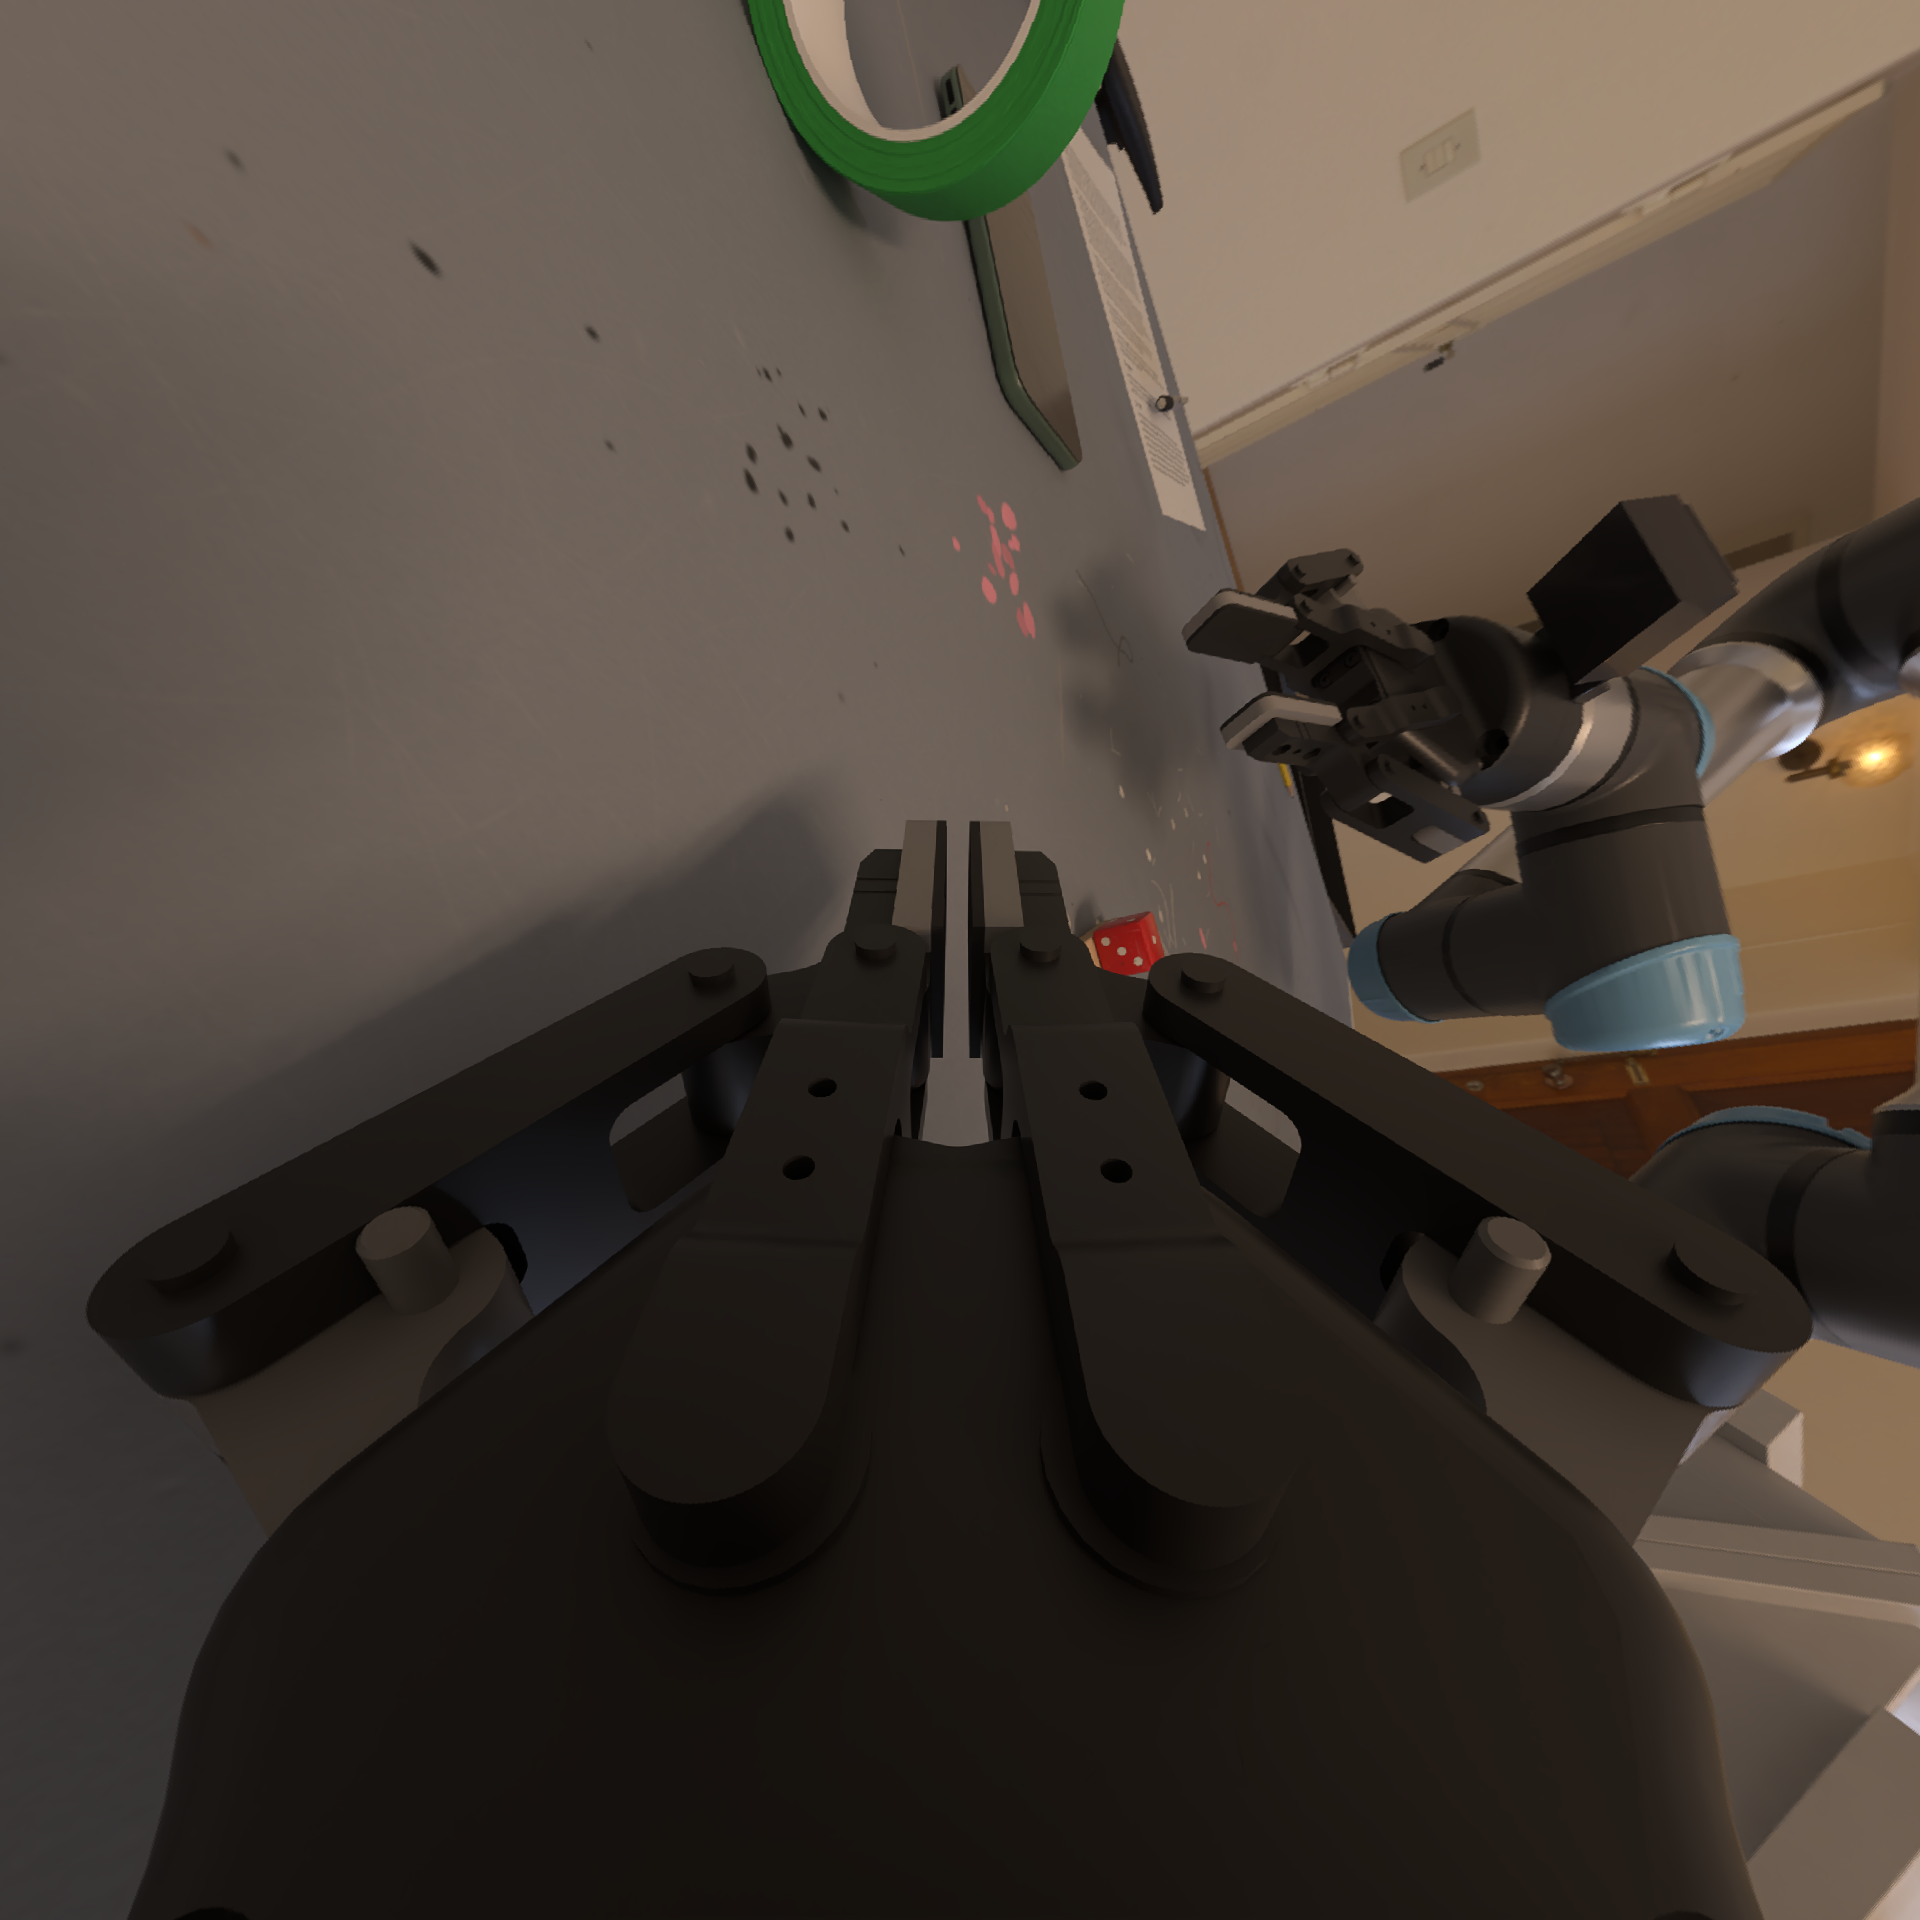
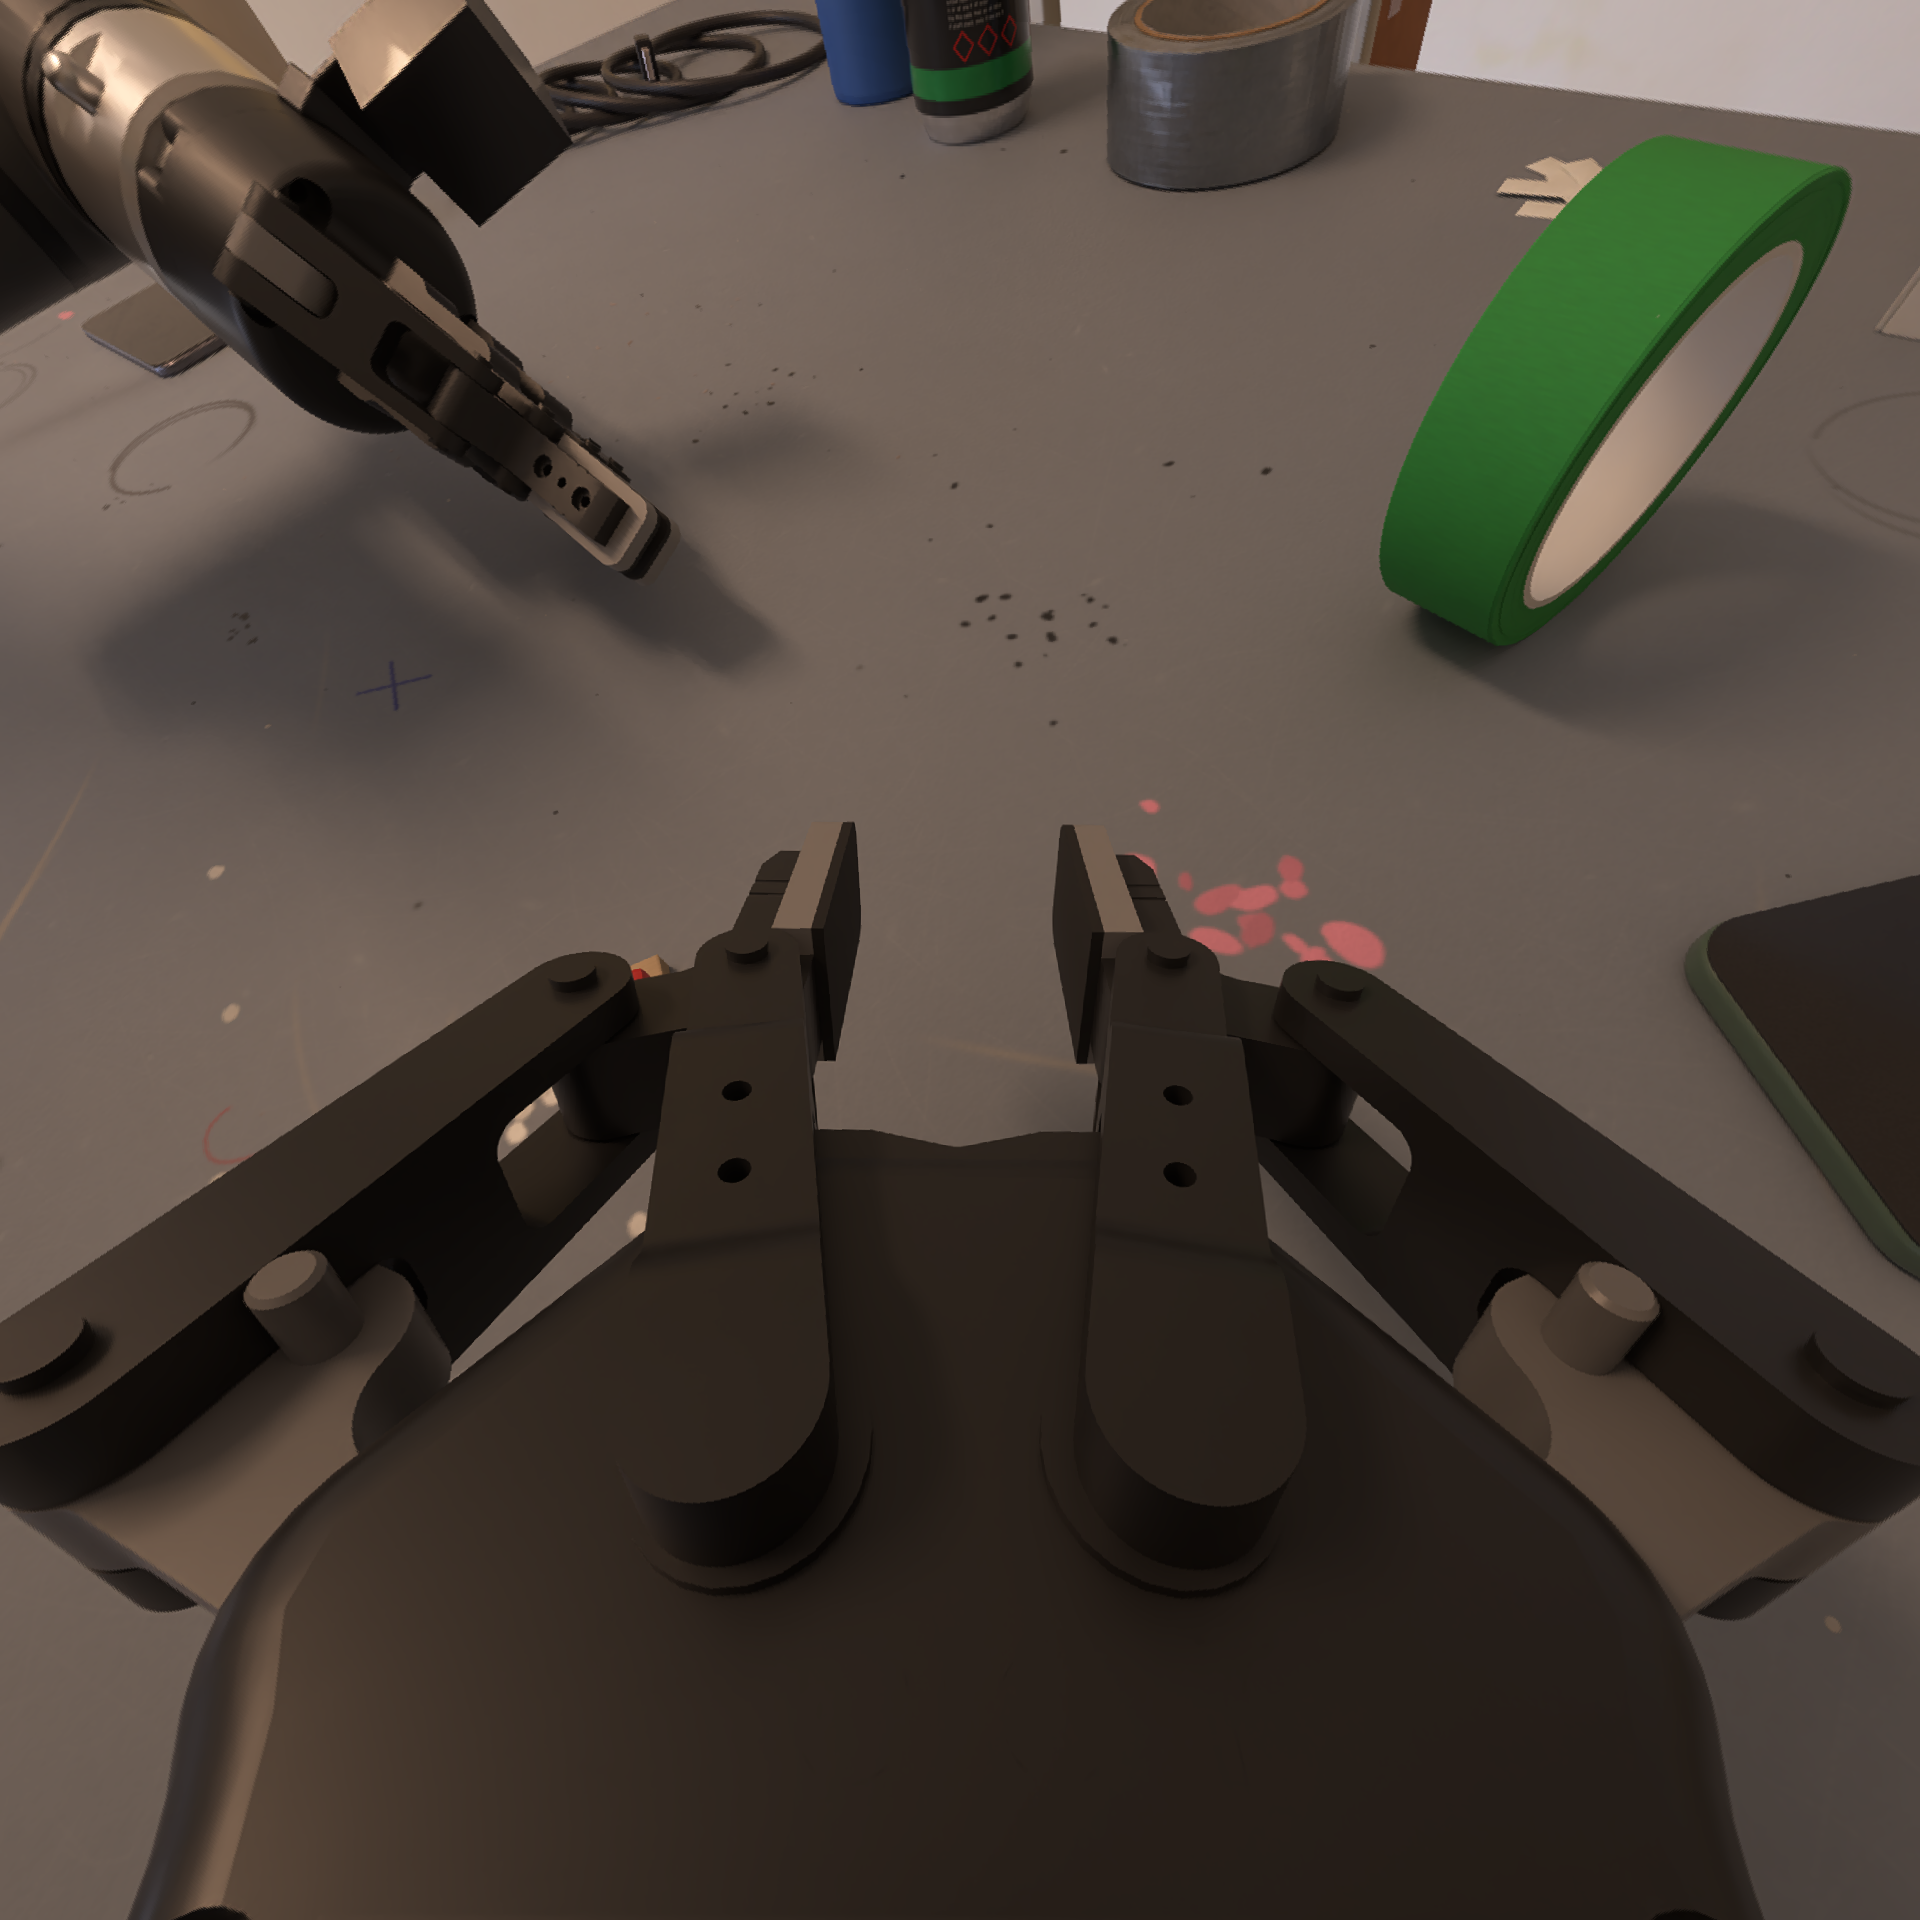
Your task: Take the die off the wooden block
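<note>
A red die [image 1: 1129, 942] with white pips shows in the left wrist view, just right of my left gripper's fingers, with a tan sliver of the wooden block [image 1: 1088, 943] at its left edge. Most of the block is hidden behind the finger. My left gripper [image 1: 958, 831] is shut and empty above the grey table [image 1: 416, 727]. My right gripper [image 2: 956, 842] is open and empty, low over the table. A small red and tan bit [image 2: 644, 972] peeks out behind its left linkage. The right gripper [image 1: 1231, 675] also shows open in the left wrist view, and the left gripper [image 2: 636, 545] shows shut in the right wrist view.
A green tape roll [image 2: 1600, 395] stands on edge at the right. A dark pad with a green rim [image 2: 1829, 1039] lies near the right edge. A grey duct tape roll [image 2: 1226, 94], a bottle [image 2: 971, 62], a blue container [image 2: 862, 47] and cables [image 2: 675, 62] stand at the back.
</note>
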{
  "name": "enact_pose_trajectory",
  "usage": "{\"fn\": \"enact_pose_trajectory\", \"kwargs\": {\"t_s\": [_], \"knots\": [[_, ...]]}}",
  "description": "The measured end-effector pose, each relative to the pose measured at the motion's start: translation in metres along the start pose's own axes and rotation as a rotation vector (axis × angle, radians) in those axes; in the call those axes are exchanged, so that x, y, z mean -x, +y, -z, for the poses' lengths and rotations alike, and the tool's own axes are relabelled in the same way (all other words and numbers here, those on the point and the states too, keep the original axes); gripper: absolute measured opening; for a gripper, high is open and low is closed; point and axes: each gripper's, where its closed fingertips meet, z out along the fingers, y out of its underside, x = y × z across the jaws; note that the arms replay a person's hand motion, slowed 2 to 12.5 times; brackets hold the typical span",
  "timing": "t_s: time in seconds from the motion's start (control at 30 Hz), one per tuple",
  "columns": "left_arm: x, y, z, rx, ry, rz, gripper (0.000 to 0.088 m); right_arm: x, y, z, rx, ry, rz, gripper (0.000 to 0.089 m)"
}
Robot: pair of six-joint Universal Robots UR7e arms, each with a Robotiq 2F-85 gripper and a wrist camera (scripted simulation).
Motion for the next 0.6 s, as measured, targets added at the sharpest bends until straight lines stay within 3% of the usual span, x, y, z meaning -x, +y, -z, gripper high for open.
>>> {"fn": "enact_pose_trajectory", "kwargs": {"t_s": [0.37,0.6], "knots": [[-0.002,-0.001,0.006,-0.016,0.035,0.024,0.0039,0.008,0.0,-0.002,0.003,-0.03,0.006,0.0344],[-0.005,0.003,0.005,-0.001,0.04,0.002,0.0039,0.032,0.001,-0.007,0.016,-0.135,0.055,0.0333]]}}
